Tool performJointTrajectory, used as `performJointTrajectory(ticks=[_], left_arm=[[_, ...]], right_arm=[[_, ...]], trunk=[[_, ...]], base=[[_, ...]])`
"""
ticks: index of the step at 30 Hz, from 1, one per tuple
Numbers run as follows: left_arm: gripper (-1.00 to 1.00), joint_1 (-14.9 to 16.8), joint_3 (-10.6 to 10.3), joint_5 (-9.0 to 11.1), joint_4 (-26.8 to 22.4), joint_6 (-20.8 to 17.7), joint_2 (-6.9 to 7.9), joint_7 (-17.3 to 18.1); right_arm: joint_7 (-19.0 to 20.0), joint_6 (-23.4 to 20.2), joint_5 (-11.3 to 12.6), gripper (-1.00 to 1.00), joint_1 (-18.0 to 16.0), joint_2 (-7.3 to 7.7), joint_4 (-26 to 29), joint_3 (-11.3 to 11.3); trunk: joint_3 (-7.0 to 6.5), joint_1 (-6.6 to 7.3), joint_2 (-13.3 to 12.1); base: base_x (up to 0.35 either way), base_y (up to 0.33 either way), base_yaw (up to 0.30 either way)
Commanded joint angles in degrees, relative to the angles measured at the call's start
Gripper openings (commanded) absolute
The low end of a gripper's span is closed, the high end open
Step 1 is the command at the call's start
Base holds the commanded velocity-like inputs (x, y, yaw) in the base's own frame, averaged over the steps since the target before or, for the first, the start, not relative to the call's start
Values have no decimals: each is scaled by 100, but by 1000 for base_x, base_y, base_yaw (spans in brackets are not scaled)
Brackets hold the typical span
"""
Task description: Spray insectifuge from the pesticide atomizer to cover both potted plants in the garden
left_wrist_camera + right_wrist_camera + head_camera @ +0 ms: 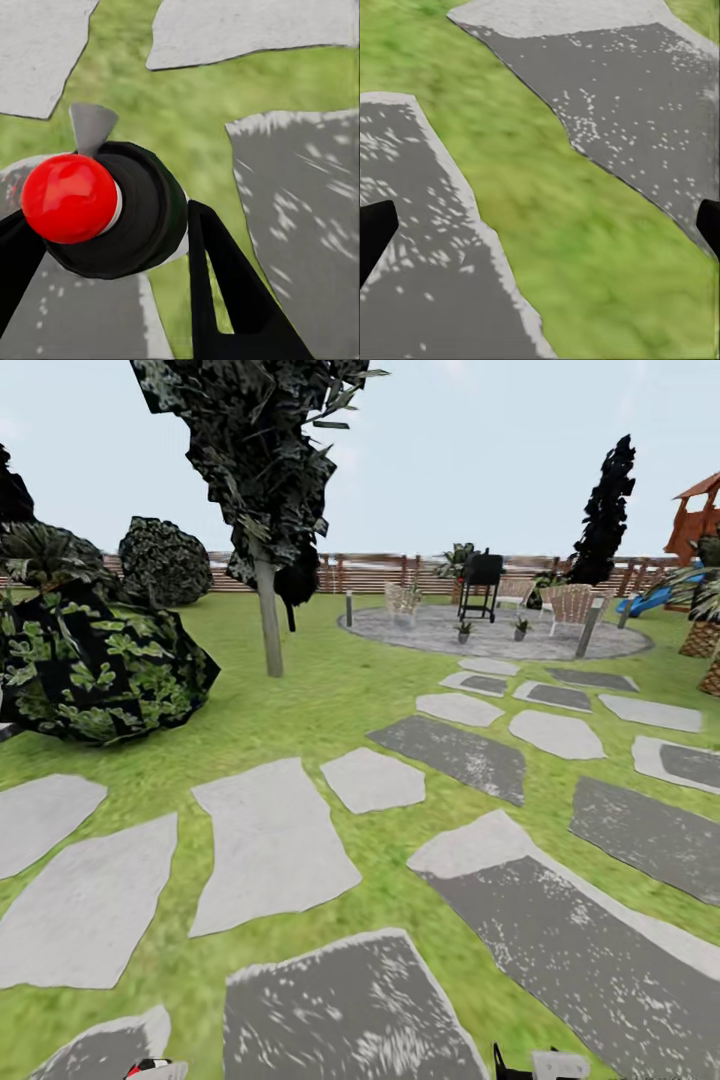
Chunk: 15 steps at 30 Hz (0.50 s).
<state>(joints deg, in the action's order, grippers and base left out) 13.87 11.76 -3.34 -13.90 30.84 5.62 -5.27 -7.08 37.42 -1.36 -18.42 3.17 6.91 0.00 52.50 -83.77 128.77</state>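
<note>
Two low green potted plants (464, 628) (521, 626) in small grey pots stand far ahead of me on the round grey paved area (560, 644), just in front of the black grill on legs (482, 582). That is the relation my coming move turns on: they lie well forward and somewhat right of centre, a long way from either end effector, with the chain of grey stepping stones (462, 754) across the green lawn (330, 690) running toward them. I judge both arms about equally distant from them, so the base has to close the gap first.

I already have the small dark pesticide atomizer with the red top (97, 206). In the left wrist view it sits between the black fingers (225, 285) of my left end effector (105, 255), which is clamped narrowly on its dark body; its long axis points roughly along the fingers, red top toward the camera. In the head view its red top just peeks at the bottom edge, left of centre (150, 1068), so the left arm is tucked low and close to my trunk, over the stones.

My right end effector (540, 225) is spread wide and holds nothing, its dark fingertips (375, 232) at the edges of the wrist view above grass and stone. I see no white specks on the leaves from this range; they are too small to judge.
</note>
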Motion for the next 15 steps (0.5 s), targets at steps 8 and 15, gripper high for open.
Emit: performJointTrajectory(ticks=[8,15], left_arm=[[-100,2,2,-36,2,19,0,-35],[-100,2,2,-36,2,19,0,-35]], right_arm=[[-21,11,-14,100,-4,-1,-5,0],[-21,11,-14,100,-4,-1,-5,0]], trunk=[[5,0,3],[5,0,3]], base=[[194,-223,-267],[215,-218,-267]])
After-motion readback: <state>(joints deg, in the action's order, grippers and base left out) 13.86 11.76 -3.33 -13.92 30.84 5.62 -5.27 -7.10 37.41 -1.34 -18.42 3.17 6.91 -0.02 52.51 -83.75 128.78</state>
